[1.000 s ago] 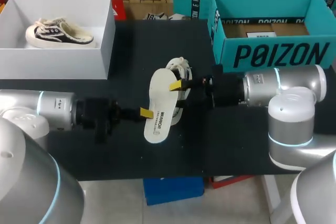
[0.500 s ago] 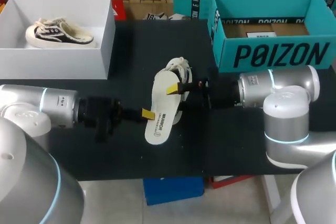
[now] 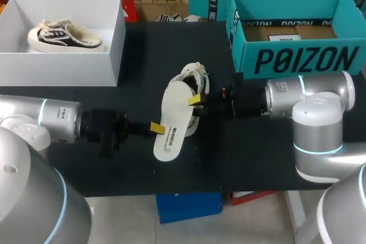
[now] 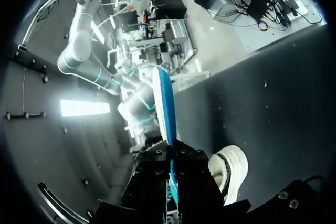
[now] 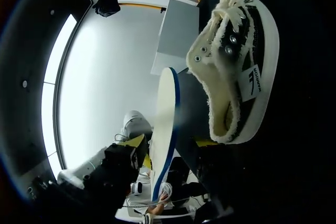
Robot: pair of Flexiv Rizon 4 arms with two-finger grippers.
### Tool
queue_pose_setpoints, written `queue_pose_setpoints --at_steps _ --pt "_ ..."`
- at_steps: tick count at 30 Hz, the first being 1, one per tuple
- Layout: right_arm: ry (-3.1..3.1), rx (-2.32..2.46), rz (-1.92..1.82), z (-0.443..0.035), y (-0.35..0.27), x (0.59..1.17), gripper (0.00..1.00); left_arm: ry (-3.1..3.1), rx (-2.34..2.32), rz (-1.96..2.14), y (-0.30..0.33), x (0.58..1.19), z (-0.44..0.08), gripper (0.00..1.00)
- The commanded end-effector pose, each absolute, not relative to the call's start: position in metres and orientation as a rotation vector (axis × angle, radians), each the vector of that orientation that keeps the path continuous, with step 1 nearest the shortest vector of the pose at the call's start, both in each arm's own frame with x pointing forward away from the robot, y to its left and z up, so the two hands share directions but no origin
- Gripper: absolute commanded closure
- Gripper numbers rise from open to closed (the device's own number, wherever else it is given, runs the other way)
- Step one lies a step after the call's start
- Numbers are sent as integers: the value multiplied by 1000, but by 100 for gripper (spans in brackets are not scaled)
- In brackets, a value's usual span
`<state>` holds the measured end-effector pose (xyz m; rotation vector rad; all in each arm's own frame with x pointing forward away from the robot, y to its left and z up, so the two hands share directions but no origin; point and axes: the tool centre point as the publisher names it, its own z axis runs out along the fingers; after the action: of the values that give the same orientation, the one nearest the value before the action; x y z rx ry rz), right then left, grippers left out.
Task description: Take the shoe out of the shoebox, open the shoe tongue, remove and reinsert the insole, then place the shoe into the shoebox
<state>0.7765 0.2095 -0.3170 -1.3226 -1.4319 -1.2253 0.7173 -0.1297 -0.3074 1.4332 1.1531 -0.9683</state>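
- Shoe [image 3: 196, 79] lies on the counter [image 3: 257, 158] between the two arms, outside both boxes. The white box [image 3: 74, 70] is well apart from it on the left arm's side. The teal box [image 3: 297, 58] is near it on the right arm's side.
- Insole [image 3: 170, 121] is out of the shoe. Its wider end overlaps the shoe and the rest juts away toward the left arm.
- Left tool [image 3: 155, 127] is clenched on the insole's edge, on the side away from the shoe. Its wrist view shows the insole [image 4: 164, 103] edge-on between the fingers.
- Right tool [image 3: 195, 100] sits at the insole's other edge, just beside the shoe. I cannot tell whether it is gripping anything.
- Risk: the left tool's bite on the thin edge looks shallow. Any twist while steering the insole toward the shoe could let it slip out or swing.
- Risk: the insole is soft. If it is pushed in while the tongue or laces lie across the opening, it would likely buckle or fold rather than seat flat.
- Risk: if nothing pins the shoe [image 5: 241, 61], a push from the insole [image 5: 164, 129] would probably slide or roll it across the counter.
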Motion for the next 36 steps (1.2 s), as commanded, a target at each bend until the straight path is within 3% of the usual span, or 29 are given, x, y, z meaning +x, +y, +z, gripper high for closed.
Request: queue_pose_setpoints --at_steps 1,14,21,26,36 --pt "-1426 -1325 -1232 -319 212 777 53 1158 1435 -970 -130 713 -307 100" --pt "-1416 -1316 -1228 -324 218 778 55 1152 1440 -977 -132 712 -308 100" --pt "-1416 -1314 -1224 -325 220 778 77 1150 1439 -984 -134 712 -308 100" --pt "-1415 -1316 -1222 -325 221 777 100 1152 1435 -989 -133 713 -308 100" --pt "-1416 -1317 -1220 -326 221 777 100 1154 1433 -993 -133 713 -308 100"
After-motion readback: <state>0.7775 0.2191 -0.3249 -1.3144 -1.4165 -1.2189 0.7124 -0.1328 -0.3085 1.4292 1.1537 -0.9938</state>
